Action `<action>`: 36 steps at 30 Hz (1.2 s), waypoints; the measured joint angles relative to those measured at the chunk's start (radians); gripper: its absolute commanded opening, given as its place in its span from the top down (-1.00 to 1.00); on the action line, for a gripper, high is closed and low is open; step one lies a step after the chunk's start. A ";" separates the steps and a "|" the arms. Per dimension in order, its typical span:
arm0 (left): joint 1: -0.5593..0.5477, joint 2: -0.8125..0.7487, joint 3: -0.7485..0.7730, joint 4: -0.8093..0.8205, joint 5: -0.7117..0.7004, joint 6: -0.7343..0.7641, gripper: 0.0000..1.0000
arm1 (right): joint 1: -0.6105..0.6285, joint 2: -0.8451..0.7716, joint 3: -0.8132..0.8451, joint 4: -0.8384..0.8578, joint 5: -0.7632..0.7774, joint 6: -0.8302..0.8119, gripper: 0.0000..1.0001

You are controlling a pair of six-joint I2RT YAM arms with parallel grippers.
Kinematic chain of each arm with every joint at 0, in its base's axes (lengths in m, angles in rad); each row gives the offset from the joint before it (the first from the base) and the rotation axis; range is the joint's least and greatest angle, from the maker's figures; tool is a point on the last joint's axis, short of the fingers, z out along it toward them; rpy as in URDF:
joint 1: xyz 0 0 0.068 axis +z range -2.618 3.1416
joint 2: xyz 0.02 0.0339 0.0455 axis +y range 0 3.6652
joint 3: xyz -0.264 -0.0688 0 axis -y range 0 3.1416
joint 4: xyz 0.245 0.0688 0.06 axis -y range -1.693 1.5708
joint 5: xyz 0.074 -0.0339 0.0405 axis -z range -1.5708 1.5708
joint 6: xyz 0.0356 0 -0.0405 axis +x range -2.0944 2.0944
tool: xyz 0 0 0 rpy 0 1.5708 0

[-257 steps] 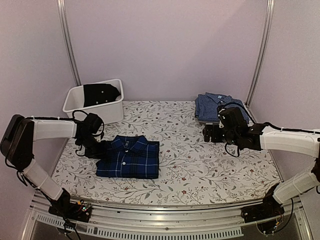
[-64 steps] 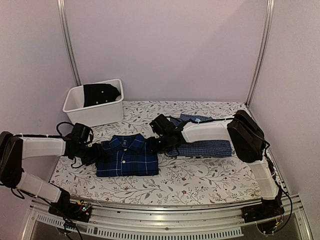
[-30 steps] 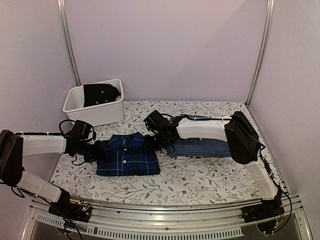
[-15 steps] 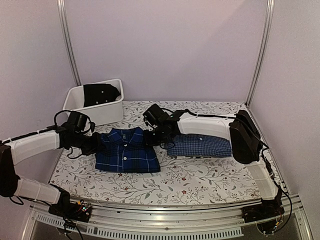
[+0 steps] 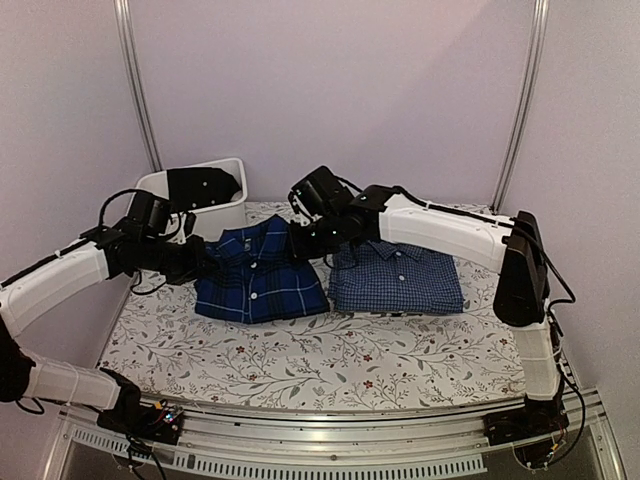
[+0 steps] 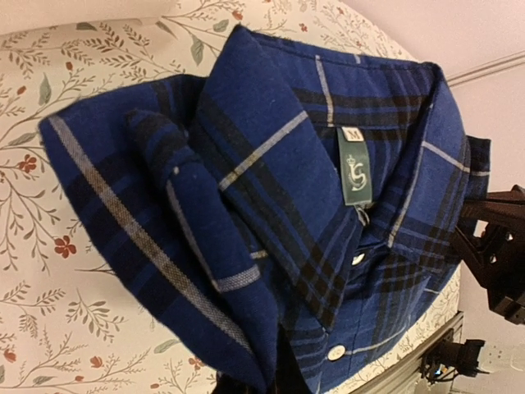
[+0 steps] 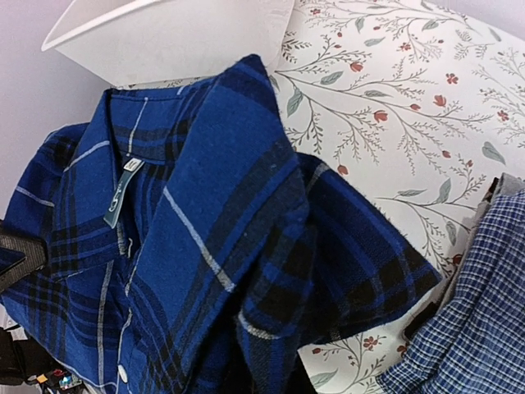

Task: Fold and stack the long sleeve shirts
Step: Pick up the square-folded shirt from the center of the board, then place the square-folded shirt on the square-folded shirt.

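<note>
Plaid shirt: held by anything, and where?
Both hold the plaid shirt at the collar end: left gripper on the left folded edge, right gripper on the right one.

navy plaid shirt (image 7: 205, 271) fills frame, collar and label at left, over floral table (image 7: 394, 98); white bin (image 7: 189, 33) behind; fine-checked shirt (image 7: 476, 328) lower right.

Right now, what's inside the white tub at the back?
A black cloth with small pale dots, maybe buttons, lies in the white tub. The tub's wall hides the cloth's lower part and anything lying under it.
</note>
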 measured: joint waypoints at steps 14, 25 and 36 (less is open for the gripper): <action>-0.259 0.311 0.319 0.093 -0.026 -0.097 1.00 | -0.128 -0.351 -0.365 -0.029 0.152 -0.035 1.00; -0.378 0.658 0.625 0.180 -0.044 -0.145 1.00 | -0.336 -0.640 -0.684 0.020 0.172 -0.039 1.00; -0.442 0.836 0.786 0.189 -0.063 -0.182 1.00 | -0.475 -0.675 -0.792 0.056 0.123 -0.084 1.00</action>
